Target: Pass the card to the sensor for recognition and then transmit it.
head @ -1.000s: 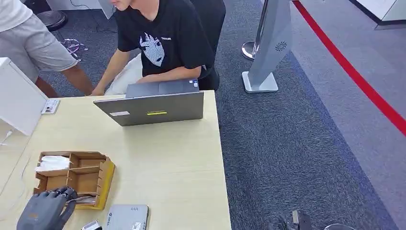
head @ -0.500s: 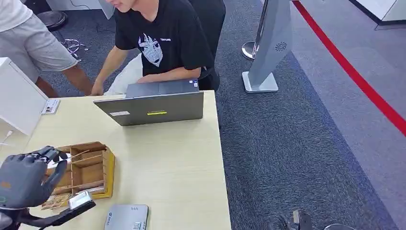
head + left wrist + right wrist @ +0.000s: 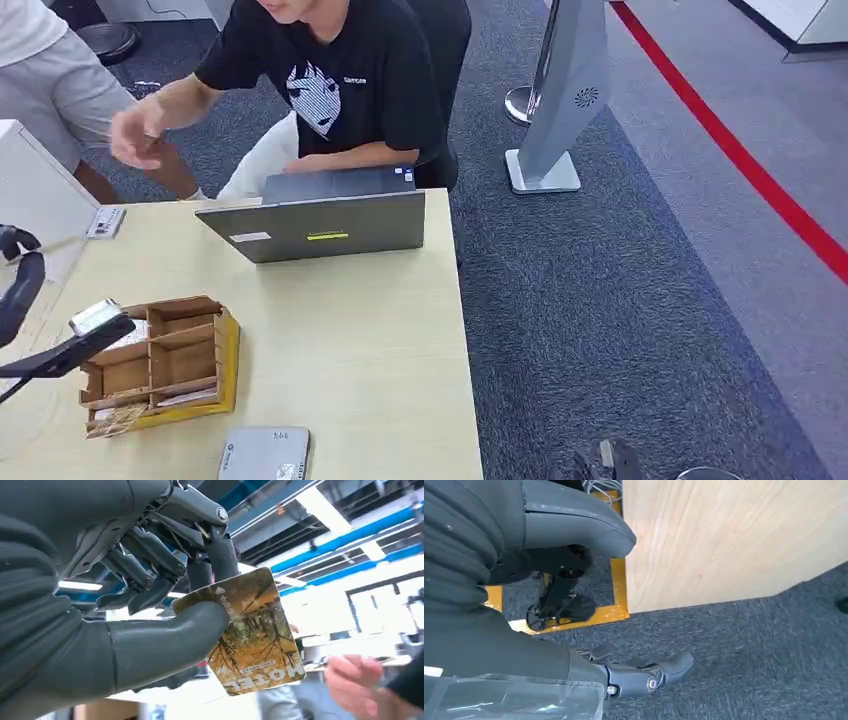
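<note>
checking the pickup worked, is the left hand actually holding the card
Yes, in the left wrist view the left hand pinches the card between its thumb and fingers.

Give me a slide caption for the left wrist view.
The left hand pinches a yellow-brown card as a person's hand reaches in.

Bench [image 3: 380,330]: pale wood-grain top, smooth, matt. Organiser [image 3: 160,365]: brown corrugated cardboard, rough-edged, with a yellow outer wall. Laptop [image 3: 318,225]: grey metal lid, matt. Sensor [image 3: 264,454]: grey plastic, smooth. Card [image 3: 252,632]: glossy printed plastic, worn brown-gold picture. Left hand [image 3: 150,580]: matt grey plastic thumb, darker metal-jointed fingers [image 3: 220,550]. Floor [image 3: 620,300]: grey-blue carpet, coarse weave, with a blue-purple stripe.
</note>
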Robot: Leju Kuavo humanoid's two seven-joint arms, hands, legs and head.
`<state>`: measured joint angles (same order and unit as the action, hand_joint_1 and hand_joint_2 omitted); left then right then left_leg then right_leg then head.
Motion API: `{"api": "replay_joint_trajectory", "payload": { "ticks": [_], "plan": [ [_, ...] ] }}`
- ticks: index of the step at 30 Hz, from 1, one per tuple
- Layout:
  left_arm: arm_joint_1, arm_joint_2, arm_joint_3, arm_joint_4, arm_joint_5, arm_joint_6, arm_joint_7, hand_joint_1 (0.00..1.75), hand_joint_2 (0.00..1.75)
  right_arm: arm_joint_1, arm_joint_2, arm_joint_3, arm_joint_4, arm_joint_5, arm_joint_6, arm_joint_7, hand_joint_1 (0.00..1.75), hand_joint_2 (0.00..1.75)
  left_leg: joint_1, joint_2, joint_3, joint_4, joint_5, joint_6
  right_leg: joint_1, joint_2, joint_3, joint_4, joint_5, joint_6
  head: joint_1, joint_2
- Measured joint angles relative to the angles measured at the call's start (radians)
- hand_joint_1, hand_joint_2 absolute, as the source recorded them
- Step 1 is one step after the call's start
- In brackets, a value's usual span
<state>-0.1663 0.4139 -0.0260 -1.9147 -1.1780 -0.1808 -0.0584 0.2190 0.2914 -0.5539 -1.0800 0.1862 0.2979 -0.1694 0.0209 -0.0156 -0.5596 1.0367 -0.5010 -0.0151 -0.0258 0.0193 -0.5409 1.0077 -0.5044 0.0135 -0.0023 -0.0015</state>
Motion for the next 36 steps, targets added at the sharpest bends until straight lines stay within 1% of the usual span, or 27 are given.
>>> {"api": "replay_joint_trajectory", "payload": {
  "ticks": [4, 9, 10, 11, 15, 19, 22, 25, 27, 29, 30, 31, 33, 36],
  "plan": [
    [-0.005, 0.000, 0.031, 0.038, -0.006, -0.006, 0.013, 1.75, 1.75, -0.001, 0.000, 0.000, 0.004, 0.001, 0.007, 0.000, 0.00, 1.75, 0.000, 0.000, 0.000, 0.000, 0.000, 0.000, 0.000, 0.000, 0.000, 0.000, 0.000, 0.000, 0.000, 0.000],
    [-0.001, -0.006, 0.060, 0.069, -0.013, -0.002, 0.012, 1.75, 1.75, -0.001, 0.000, 0.000, 0.008, 0.015, 0.013, -0.002, 0.00, 1.75, 0.000, 0.000, -0.001, 0.000, 0.000, 0.000, 0.000, 0.000, 0.000, 0.000, 0.000, 0.000, 0.000, 0.000],
    [0.002, -0.009, 0.065, 0.071, -0.014, 0.000, 0.012, 0.21, 1.75, -0.001, 0.000, 0.000, 0.009, 0.014, 0.016, -0.003, 0.00, 1.75, 0.000, 0.000, -0.001, 0.000, 0.000, 0.000, 0.000, 0.000, -0.001, 0.000, 0.000, 0.000, 0.000, 0.000],
    [0.004, -0.012, 0.068, 0.073, -0.016, 0.001, 0.011, 0.00, 1.75, -0.001, 0.000, 0.000, 0.010, 0.014, 0.018, -0.003, 0.00, 1.75, 0.000, 0.000, -0.001, 0.000, 0.000, 0.000, 0.000, 0.000, 0.000, 0.000, 0.000, 0.000, 0.000, 0.000],
    [0.013, -0.023, 0.079, 0.074, -0.025, 0.013, -0.006, 0.00, 1.75, -0.001, 0.000, 0.000, 0.009, 0.007, 0.018, 0.000, 0.00, 1.75, 0.000, 0.000, -0.001, 0.000, 0.000, 0.000, 0.000, 0.000, 0.000, 0.000, 0.000, 0.000, 0.000, 0.000],
    [0.027, -0.044, 0.099, 0.074, -0.025, 0.045, -0.023, 0.00, 1.75, 0.000, 0.000, 0.001, 0.007, -0.023, 0.000, 0.008, 0.00, 1.75, 0.000, 0.000, -0.001, 0.000, 0.000, 0.000, 0.000, 0.000, 0.000, 0.000, 0.000, 0.000, 0.000, 0.000],
    [0.037, -0.067, 0.119, 0.069, -0.021, 0.092, -0.045, 0.00, 1.75, 0.001, 0.000, 0.006, 0.003, -0.046, -0.013, 0.010, 0.00, 1.75, 0.000, 0.000, -0.001, 0.000, 0.000, 0.000, 0.000, 0.000, -0.001, 0.000, 0.000, 0.000, 0.000, 0.000],
    [0.055, -0.104, 0.146, 0.033, 0.004, 0.165, -0.074, 0.00, 1.75, 0.003, 0.000, 0.013, -0.006, -0.084, -0.036, 0.012, 0.00, 1.75, 0.000, 0.001, -0.001, 0.000, 0.000, 0.000, 0.000, 0.000, -0.001, 0.000, 0.000, 0.000, 0.000, 0.000],
    [0.073, -0.143, 0.171, -0.010, 0.042, 0.204, -0.096, 0.00, 1.75, 0.003, 0.000, 0.025, -0.014, -0.112, -0.051, 0.016, 0.00, 1.75, 0.000, 0.001, -0.001, 0.000, 0.000, 0.000, 0.000, 0.001, -0.001, 0.000, 0.000, 0.000, 0.000, 0.000],
    [0.100, -0.181, 0.198, -0.064, 0.126, 0.230, -0.128, 0.00, 1.75, 0.009, 0.000, 0.036, -0.025, -0.148, -0.071, 0.022, 0.00, 1.75, 0.000, 0.002, -0.001, 0.000, 0.000, 0.000, 0.000, 0.002, -0.001, -0.001, 0.000, 0.000, 0.000, 0.000],
    [0.120, -0.212, 0.218, -0.105, 0.182, 0.237, -0.146, 0.00, 1.75, 0.020, 0.000, 0.047, -0.038, -0.168, -0.083, 0.029, 0.00, 1.75, 0.000, 0.002, -0.001, 0.000, -0.001, 0.001, 0.000, 0.002, -0.001, -0.001, 0.000, 0.000, 0.000, 0.000],
    [0.140, -0.253, 0.244, -0.148, 0.239, 0.237, -0.161, 0.00, 1.75, 0.035, 0.003, 0.058, -0.052, -0.184, -0.091, 0.034, 0.00, 1.75, 0.000, 0.001, -0.001, 0.000, -0.001, 0.001, 0.000, 0.002, -0.001, -0.001, 0.000, 0.000, 0.000, 0.000],
    [0.178, -0.316, 0.289, -0.222, 0.355, 0.220, -0.193, 0.00, 1.75, 0.057, 0.009, 0.074, -0.069, -0.205, -0.100, 0.041, 0.00, 1.75, 0.000, 0.001, -0.002, 0.000, -0.001, 0.000, 0.000, 0.002, -0.002, -0.001, 0.000, 0.000, -0.001, 0.000],
    [0.242, -0.413, 0.376, -0.331, 0.548, 0.190, -0.258, 0.00, 1.75, 0.085, 0.013, 0.092, -0.106, -0.244, -0.116, 0.048, 0.00, 1.75, 0.000, 0.002, -0.003, 0.000, -0.002, 0.000, 0.000, 0.002, -0.003, -0.001, -0.001, 0.000, -0.001, 0.000]
  ]
}}
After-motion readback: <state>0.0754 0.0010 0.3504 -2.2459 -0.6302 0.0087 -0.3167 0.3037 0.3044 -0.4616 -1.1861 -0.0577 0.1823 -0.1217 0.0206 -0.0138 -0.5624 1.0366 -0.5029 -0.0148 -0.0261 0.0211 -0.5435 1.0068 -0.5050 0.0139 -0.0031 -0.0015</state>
